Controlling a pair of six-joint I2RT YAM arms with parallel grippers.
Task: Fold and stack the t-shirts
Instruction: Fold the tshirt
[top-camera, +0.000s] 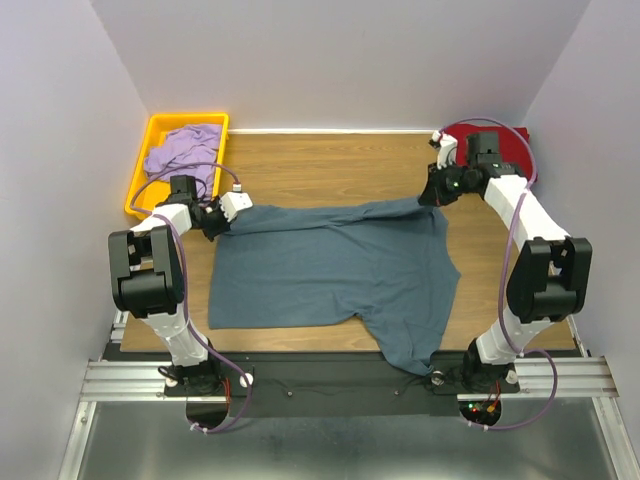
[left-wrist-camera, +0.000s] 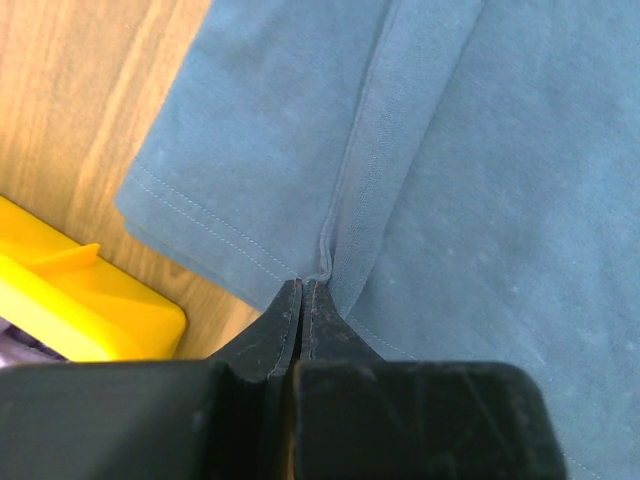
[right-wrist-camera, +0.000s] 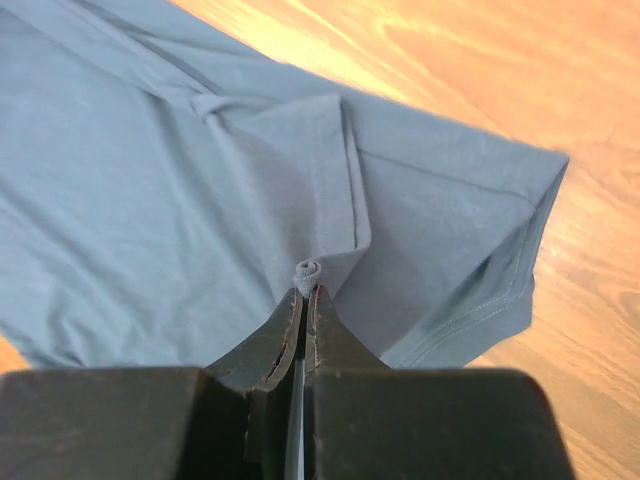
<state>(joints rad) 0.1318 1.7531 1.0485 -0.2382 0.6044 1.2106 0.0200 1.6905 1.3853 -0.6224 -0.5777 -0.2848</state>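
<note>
The slate blue-grey t-shirt lies spread across the table, and one part hangs over the near edge. My left gripper is shut on the shirt's far left corner, beside a sleeve seam; the jaws pinch the fabric. At the far right corner my right gripper is shut on a small roll of the shirt's cloth. Between the two grippers the far edge runs as a pulled band. A lavender purple t-shirt sits crumpled in the yellow tray. A dark red t-shirt lies at the back right, partly hidden by the right arm.
The yellow tray stands at the back left corner, close to my left gripper; its rim shows in the left wrist view. Bare wooden tabletop lies behind the spread shirt. Walls close in on the left, the back and the right.
</note>
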